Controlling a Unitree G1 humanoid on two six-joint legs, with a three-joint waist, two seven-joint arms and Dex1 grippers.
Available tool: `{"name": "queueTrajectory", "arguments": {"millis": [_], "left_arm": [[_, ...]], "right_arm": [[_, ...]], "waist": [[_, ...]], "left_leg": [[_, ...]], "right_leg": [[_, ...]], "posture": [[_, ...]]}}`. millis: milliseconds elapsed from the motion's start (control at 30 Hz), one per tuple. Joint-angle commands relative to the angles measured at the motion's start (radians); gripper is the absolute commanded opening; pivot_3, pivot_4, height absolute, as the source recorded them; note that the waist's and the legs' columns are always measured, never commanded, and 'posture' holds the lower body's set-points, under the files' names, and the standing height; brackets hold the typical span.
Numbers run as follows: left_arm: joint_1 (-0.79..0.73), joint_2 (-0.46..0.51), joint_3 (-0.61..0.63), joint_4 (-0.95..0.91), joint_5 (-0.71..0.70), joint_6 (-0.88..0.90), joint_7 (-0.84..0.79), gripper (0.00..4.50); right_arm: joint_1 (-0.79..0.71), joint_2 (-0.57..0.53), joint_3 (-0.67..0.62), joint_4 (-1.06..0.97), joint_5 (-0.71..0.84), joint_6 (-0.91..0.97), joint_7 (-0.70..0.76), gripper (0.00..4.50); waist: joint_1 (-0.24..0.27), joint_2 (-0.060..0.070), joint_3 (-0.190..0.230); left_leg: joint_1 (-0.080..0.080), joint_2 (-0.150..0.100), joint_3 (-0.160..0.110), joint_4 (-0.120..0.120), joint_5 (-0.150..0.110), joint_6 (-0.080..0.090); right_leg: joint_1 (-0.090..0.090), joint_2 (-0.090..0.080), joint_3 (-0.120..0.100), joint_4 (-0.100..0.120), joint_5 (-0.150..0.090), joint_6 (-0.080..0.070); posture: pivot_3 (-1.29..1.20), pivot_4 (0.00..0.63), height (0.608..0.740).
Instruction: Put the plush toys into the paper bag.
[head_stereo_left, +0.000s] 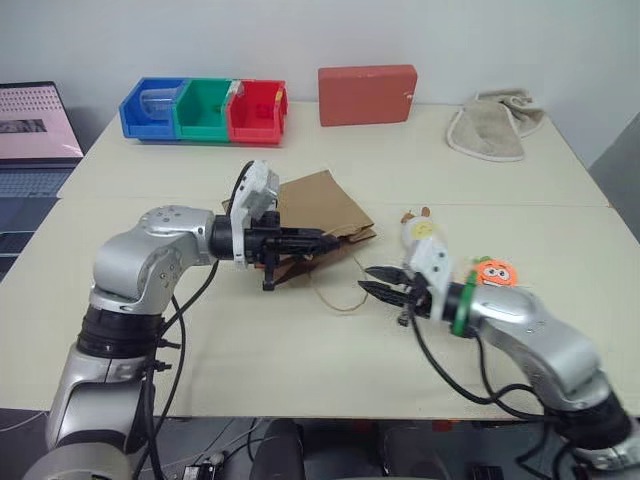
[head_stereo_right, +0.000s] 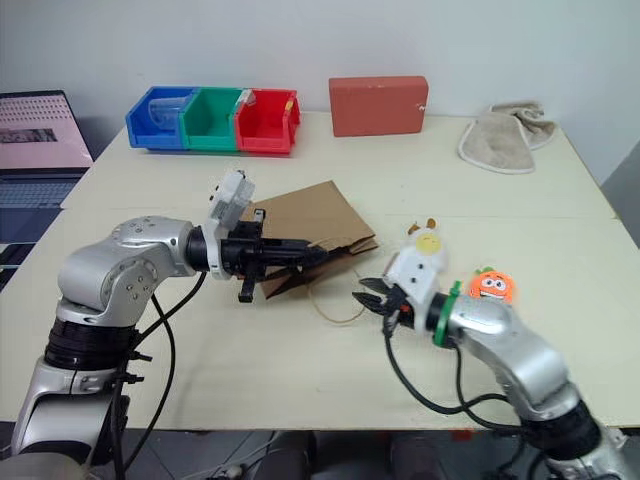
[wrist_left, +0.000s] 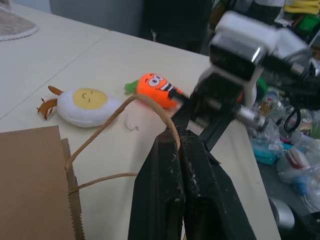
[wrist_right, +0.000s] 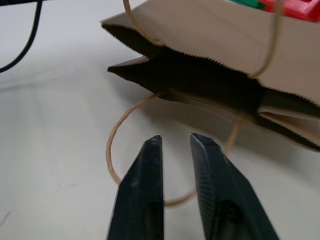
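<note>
The brown paper bag (head_stereo_left: 322, 203) lies on its side mid-table, mouth toward my right arm. My left gripper (head_stereo_left: 328, 240) is shut on the bag's upper loop handle (wrist_left: 125, 105) and holds it up off the table. In the right wrist view the bag's mouth (wrist_right: 210, 85) gapes open. My right gripper (wrist_right: 175, 140) is just in front of it, fingers drawn nearly together over the lower handle loop (wrist_right: 112, 145); whether they pinch it I cannot tell. The white egg toy (wrist_left: 90, 105) and the orange carrot toy (head_stereo_left: 495, 272) lie on the table behind my right wrist.
At the table's far edge stand blue, green and red bins (head_stereo_left: 205, 110), a red block (head_stereo_left: 367, 94) and a beige folded cloth (head_stereo_left: 492, 125). A laptop (head_stereo_left: 35, 130) sits off the left side. A seam (head_stereo_left: 480, 203) crosses the table behind the bag.
</note>
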Motion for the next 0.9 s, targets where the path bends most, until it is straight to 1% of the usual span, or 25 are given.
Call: {"name": "queueTrajectory", "arguments": {"millis": [33,133,300,400,500,600,700,900], "left_arm": [[-0.012,-0.003,0.018,-0.043,-0.020,0.011,0.022,0.00],[-0.020,-0.009,0.008,-0.039,-0.006,0.003,0.033,0.00],[-0.031,-0.035,0.023,-0.035,-0.022,0.020,0.069,0.00],[-0.042,-0.059,0.046,-0.033,-0.054,0.046,0.097,0.00],[-0.055,-0.058,0.083,-0.031,-0.092,0.082,0.123,0.00],[-0.065,-0.046,0.111,-0.029,-0.119,0.106,0.138,0.00],[-0.076,-0.028,0.126,-0.024,-0.115,0.102,0.140,0.00],[-0.226,0.015,0.186,0.086,-0.067,0.000,0.163,0.00]], "right_arm": [[-0.091,0.097,0.034,0.157,-0.111,-0.140,-0.038,0.03],[-0.141,0.175,0.034,0.261,-0.137,-0.184,-0.031,0.03],[-0.160,0.238,0.050,0.366,-0.194,-0.230,-0.024,0.03],[-0.183,0.313,0.050,0.479,-0.247,-0.288,-0.081,0.03],[-0.205,0.389,0.051,0.608,-0.309,-0.354,-0.153,0.03],[-0.205,0.439,0.034,0.669,-0.333,-0.380,-0.198,0.03],[-0.198,0.469,0.022,0.694,-0.344,-0.381,-0.220,0.03],[-0.201,0.492,0.001,0.726,-0.360,-0.366,-0.243,0.03]], "waist": [[0.000,0.000,0.000],[0.000,0.000,0.000],[0.003,0.000,0.000],[0.000,0.000,0.000],[-0.003,0.000,0.000],[-0.007,0.000,0.000],[-0.010,0.000,0.000],[-0.009,0.000,0.000]], "left_leg": [[0.000,0.000,0.000,0.000,0.000,0.000],[0.000,0.000,-0.001,-0.001,0.000,0.000],[0.000,0.000,-0.002,-0.001,0.000,0.000],[0.000,0.000,-0.002,-0.001,0.000,0.000],[0.001,0.000,-0.002,-0.001,0.000,0.000],[0.000,0.000,-0.002,-0.001,0.000,-0.001],[0.000,0.000,-0.002,-0.001,0.000,-0.001],[0.000,0.000,-0.002,-0.001,0.001,-0.003]], "right_leg": [[0.000,0.000,-0.001,0.000,0.000,0.000],[-0.001,0.000,-0.001,0.002,0.000,0.000],[-0.001,0.000,-0.002,0.004,0.000,0.000],[-0.002,0.000,-0.002,0.005,0.000,0.000],[-0.003,0.000,-0.002,0.007,0.000,0.000],[-0.005,0.000,-0.001,0.011,0.000,-0.001],[-0.005,0.000,-0.002,0.012,-0.001,-0.001],[-0.006,0.000,-0.002,0.012,-0.001,-0.001]], "posture": [[0.00,0.150,0.740],[0.00,0.150,0.740],[0.00,0.150,0.740],[0.00,0.150,0.740],[0.00,0.150,0.740],[0.00,0.150,0.740],[0.00,0.150,0.740],[0.00,0.150,0.740]]}}
